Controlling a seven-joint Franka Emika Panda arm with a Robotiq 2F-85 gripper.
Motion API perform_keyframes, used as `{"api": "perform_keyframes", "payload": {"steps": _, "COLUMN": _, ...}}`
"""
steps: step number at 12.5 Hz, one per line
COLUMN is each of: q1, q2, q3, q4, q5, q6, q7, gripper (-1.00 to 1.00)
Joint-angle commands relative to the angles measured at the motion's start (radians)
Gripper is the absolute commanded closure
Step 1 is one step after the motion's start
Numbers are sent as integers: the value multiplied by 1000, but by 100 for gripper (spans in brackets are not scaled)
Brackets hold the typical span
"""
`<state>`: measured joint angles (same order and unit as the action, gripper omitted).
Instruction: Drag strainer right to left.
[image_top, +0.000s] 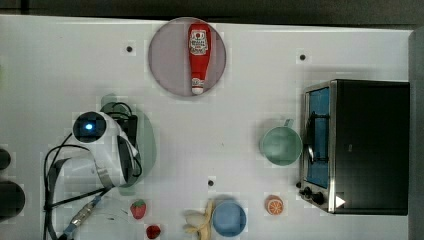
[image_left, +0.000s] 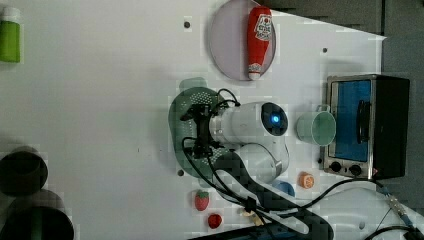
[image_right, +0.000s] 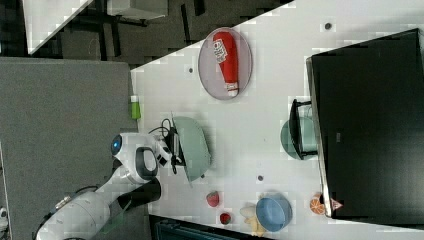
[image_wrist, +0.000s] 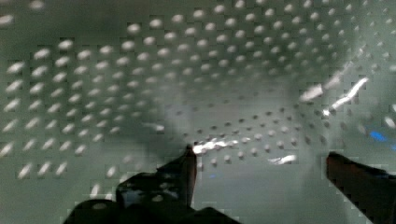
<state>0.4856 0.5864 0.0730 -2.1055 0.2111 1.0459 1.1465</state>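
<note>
The tool (image_wrist: 259, 161) hangs inside the strainer (image_left: 186, 107), its two black fingers (image_wrist: 182, 172) spread wide apart and holding nothing. The strainer sits on the white desk (image_top: 60, 65) at the top view's left, below the plate (image_top: 167, 60) with the red bottle (image_top: 199, 55). It looks like the drag is done or nearly done; next the arm should lift straight out. The strainer is smooth, pale green plastic, oval, with rows of tiny holes.
</note>
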Motion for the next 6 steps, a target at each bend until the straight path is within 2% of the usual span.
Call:
{"api": "perform_keyframes", "payload": {"steps": 1, "q1": 56, "q2": 7, "q3": -3, "q4": 52, "q5": 30, "q6": 10, "q7": 45, "gripper": -100}}
{"api": "perform_keyframes", "payload": {"steps": 6, "q1": 111, "q2": 51, "q3": -3, "q4": 126, "q5": 62, "q6": 10, "q7": 86, "gripper": -100}}
